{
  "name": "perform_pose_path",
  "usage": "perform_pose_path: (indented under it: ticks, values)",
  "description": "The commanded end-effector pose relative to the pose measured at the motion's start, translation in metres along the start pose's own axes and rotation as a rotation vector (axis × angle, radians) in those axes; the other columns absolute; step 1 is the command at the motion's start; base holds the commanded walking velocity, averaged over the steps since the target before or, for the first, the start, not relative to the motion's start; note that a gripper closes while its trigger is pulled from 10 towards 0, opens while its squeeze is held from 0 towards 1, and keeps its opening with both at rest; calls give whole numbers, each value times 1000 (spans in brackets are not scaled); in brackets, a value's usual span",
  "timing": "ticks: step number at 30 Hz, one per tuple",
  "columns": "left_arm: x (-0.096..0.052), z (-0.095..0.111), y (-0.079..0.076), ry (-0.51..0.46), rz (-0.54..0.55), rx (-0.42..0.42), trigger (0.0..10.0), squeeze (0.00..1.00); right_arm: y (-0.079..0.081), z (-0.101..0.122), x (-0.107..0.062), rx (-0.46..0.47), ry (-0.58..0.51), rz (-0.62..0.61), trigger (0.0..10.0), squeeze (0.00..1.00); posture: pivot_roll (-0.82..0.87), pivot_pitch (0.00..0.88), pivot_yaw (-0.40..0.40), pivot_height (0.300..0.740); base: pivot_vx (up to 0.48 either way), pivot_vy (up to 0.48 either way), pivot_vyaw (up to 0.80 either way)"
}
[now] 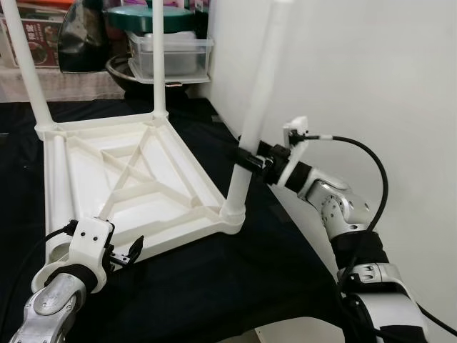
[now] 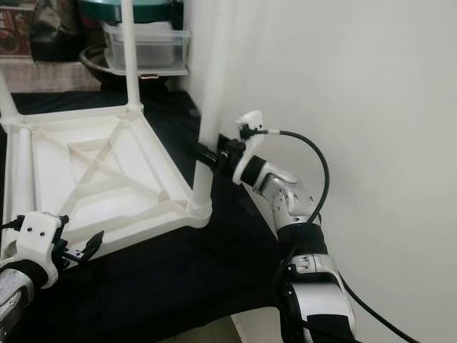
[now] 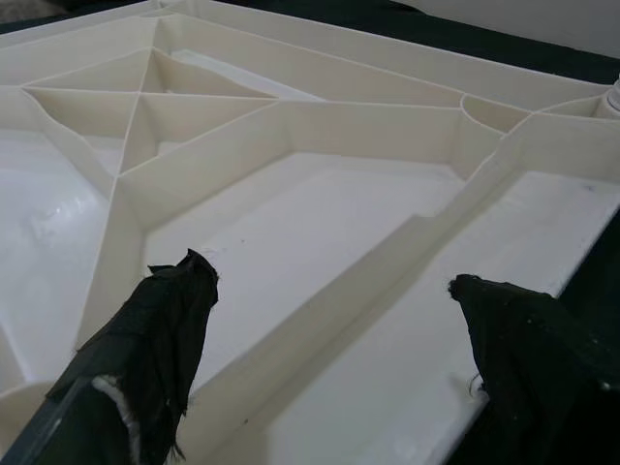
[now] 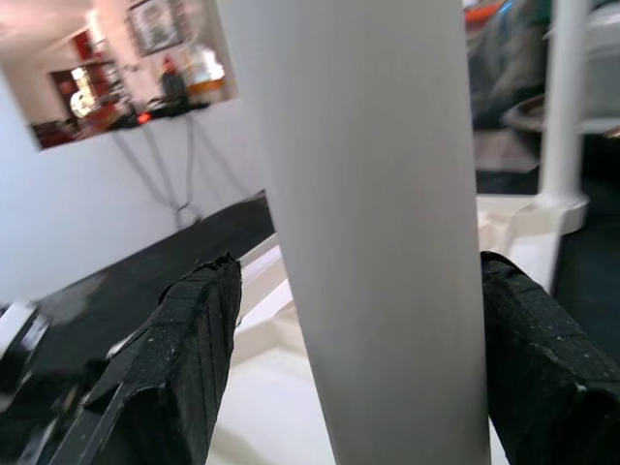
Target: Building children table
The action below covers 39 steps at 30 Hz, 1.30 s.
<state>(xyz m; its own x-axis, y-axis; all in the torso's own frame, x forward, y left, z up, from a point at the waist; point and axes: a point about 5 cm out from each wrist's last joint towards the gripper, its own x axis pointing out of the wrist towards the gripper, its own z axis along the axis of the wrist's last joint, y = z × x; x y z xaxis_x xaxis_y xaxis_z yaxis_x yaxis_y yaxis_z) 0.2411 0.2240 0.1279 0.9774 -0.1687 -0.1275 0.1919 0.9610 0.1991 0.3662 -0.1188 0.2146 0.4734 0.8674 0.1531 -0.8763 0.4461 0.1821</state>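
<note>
On the black-draped counter (image 1: 214, 286) lies the white tabletop (image 1: 143, 186), turned underside up so its ribbed bracing and corner sockets face the ceiling, where the legs can be pushed in from above. Three legs stand in view: two at the far corners, and the near-right leg (image 1: 257, 100) rising from its corner socket (image 1: 232, 213) with a slight lean away from the panel, which suggests it is not fully seated or is being steered.

The right tool (image 1: 251, 161) reaches in from the wall side and has its black fingers (image 4: 189, 358) set either side of that leaning leg, low on the shaft above the socket; the right wrist view shows the white tube between the two pads, close enough to count as a hold. Gripping low probably gives better control for pressing or twisting it home.

The left tool (image 1: 127, 254) sits at the near edge of the tabletop, its fingers (image 3: 160, 339) spread apart with nothing between them, hovering over the ribbed underside. It looks placed to steady the panel against the push.

Beyond the counter stand a clear plastic tub (image 1: 171, 57) and dark bowls.
</note>
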Motion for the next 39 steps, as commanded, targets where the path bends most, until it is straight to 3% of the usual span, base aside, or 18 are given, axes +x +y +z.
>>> perform_pose_path:
  ticks: [1,2,3,8,10,16,17,19,20,22,24,25,26,28,32,37,38,39]
  values:
    - [1,-3,-3,7,-15,-5,10000,0,4,-9,6,1,53,63,10000,0,197,0,-142,740,0,0,0]
    - [1,-2,-3,6,-17,-3,10000,0,7,-18,10,13,87,99,10000,0,218,0,-153,740,0,0,0]
    - [0,-2,-2,5,-16,0,10000,0,22,-32,18,44,129,232,10000,0,218,0,-153,740,0,0,0]
    - [-3,-2,-2,7,-17,1,10000,0,43,-36,23,88,118,393,10000,0,239,0,-162,740,0,0,0]
    - [-6,-3,-2,12,-23,1,10000,0,58,-37,23,86,117,531,10000,0,242,0,-157,740,0,0,0]
    - [-6,-2,-1,13,-30,2,10000,0,63,-37,28,57,96,545,9647,0,232,0,-150,740,0,0,0]
    - [-5,-2,-1,13,-30,2,10000,0,62,-37,29,40,89,532,0,0,232,0,-150,740,0,0,0]
    - [-4,-1,-1,9,-30,3,10000,0,33,-41,37,-3,72,154,0,0,220,0,-146,740,0,0,0]
    - [-3,-1,-1,8,-29,3,10000,0,13,-44,36,-10,79,-111,0,0,217,0,-143,740,0,0,0]
    - [-3,-2,-1,8,-29,3,10000,0,11,-44,35,-9,83,-142,0,0,217,0,-143,740,0,0,0]
    - [-4,-3,-2,11,-30,2,10000,0,-2,-45,20,-17,45,-360,0,0,204,0,-132,740,0,0,0]
    - [-4,-3,-2,11,-30,2,10000,0,-2,-45,20,-17,45,-360,0,0,204,0,-132,740,0,0,0]
    - [-5,-3,-3,15,-35,2,10000,0,-9,-47,4,-11,25,-550,0,0,198,0,-128,740,0,0,0]
    - [-5,-3,-3,16,-39,2,10000,0,-11,-48,-1,-11,27,-606,0,0,198,0,-128,740,0,0,0]
    - [-2,-2,-2,13,-43,4,10000,0,-4,-46,-20,-80,18,-892,0,0,185,0,-119,740,0,0,0]
    - [1,-1,-3,9,-47,1,10000,0,12,-45,-14,-57,-7,-942,0,0,167,0,-103,740,0,0,0]
    - [2,-1,-5,7,-50,-2,10000,0,18,-45,-6,-63,0,-927,10000,0,167,0,-102,740,0,0,0]
    - [4,-1,-6,6,-55,-3,10000,0,27,-41,5,-56,-23,-871,10000,0,166,0,-101,740,0,0,0]
